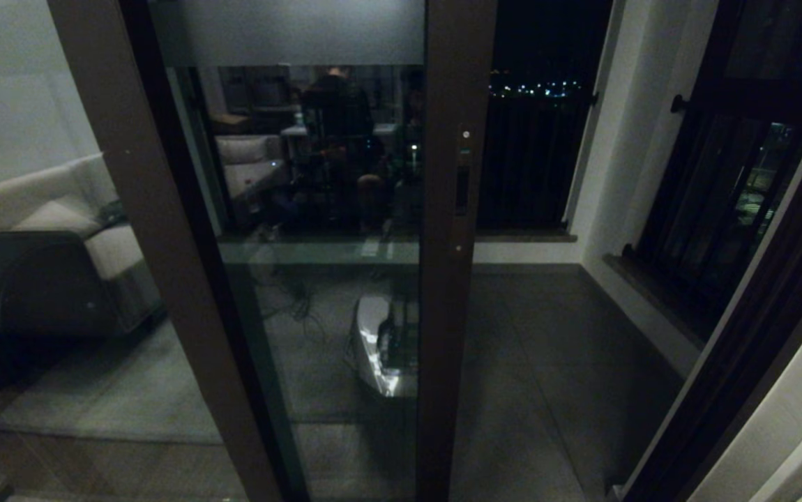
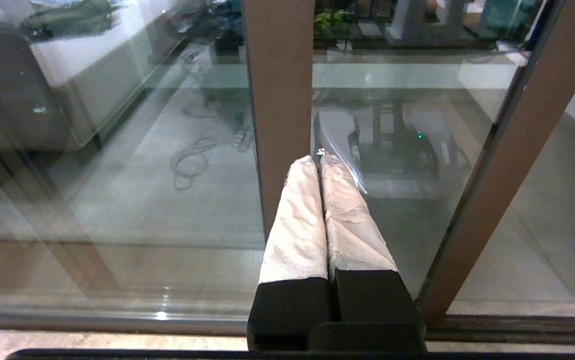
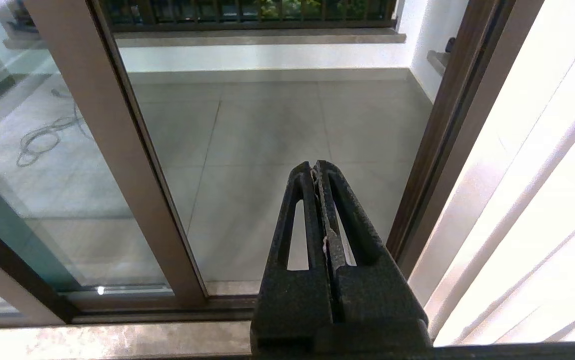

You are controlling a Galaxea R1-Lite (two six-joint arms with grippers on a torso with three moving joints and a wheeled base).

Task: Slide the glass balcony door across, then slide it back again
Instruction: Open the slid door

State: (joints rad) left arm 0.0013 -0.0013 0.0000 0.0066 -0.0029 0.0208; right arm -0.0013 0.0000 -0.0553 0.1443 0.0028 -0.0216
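Note:
The glass balcony door (image 1: 317, 209) stands partly slid aside. Its frosted band (image 1: 289, 31) runs across the top, and its recessed handle (image 1: 462, 188) sits on the brown leading stile (image 1: 446, 314). Right of that stile the doorway is uncovered. Neither gripper shows in the head view. In the left wrist view my left gripper (image 2: 319, 159), with white-wrapped fingers, is shut on nothing. It points at the door's lower glass (image 2: 402, 150), between two brown stiles. In the right wrist view my right gripper (image 3: 315, 165) is shut on nothing. It points into the gap between the door's stile (image 3: 117, 150) and the jamb (image 3: 437, 150).
The fixed pane reflecting a sofa (image 1: 45, 244) is on the left. Balcony floor (image 1: 547, 348) lies beyond the gap, with a black-barred window (image 1: 722, 195) on the right wall. The dark jamb (image 1: 743, 335) bounds the opening. The bottom track (image 3: 142, 310) runs along the sill.

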